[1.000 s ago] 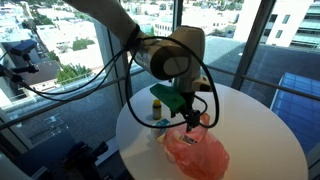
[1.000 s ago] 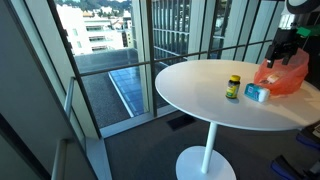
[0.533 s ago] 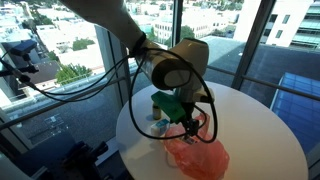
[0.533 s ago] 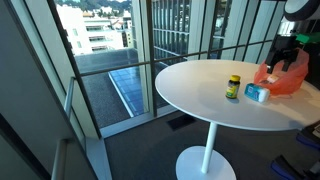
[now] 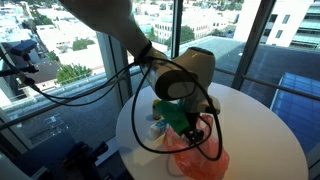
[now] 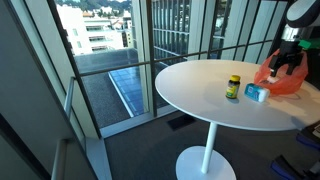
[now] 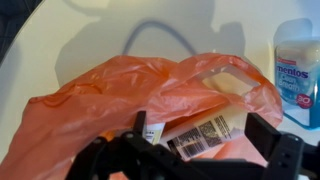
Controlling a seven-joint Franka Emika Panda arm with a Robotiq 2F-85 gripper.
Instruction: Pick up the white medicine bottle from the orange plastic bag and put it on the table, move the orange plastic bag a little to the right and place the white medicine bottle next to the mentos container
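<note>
The white medicine bottle point(image 7: 212, 118) lies on its side in the orange plastic bag point(image 7: 90, 110), barcode label up, partly veiled by the thin plastic. My gripper point(image 7: 203, 136) is open and low over the bag, with one finger on each side of the bottle, not closed on it. In both exterior views the gripper point(image 5: 186, 126) point(image 6: 289, 66) sits right at the top of the bag point(image 5: 202, 160) point(image 6: 284, 80), and the bottle is hidden there. The blue and white mentos container point(image 7: 297, 68) point(image 6: 257, 93) lies just beside the bag.
A small dark bottle with a yellow lid point(image 6: 233, 87) stands near the mentos container on the round white table point(image 6: 200, 95). The table is small, with its edge point(image 5: 125, 140) close. Glass walls and a railing surround it. Cables hang off the arm.
My gripper has come down and a little forward onto the orange bag. The bag, mentos container and dark bottle have stayed in place.
</note>
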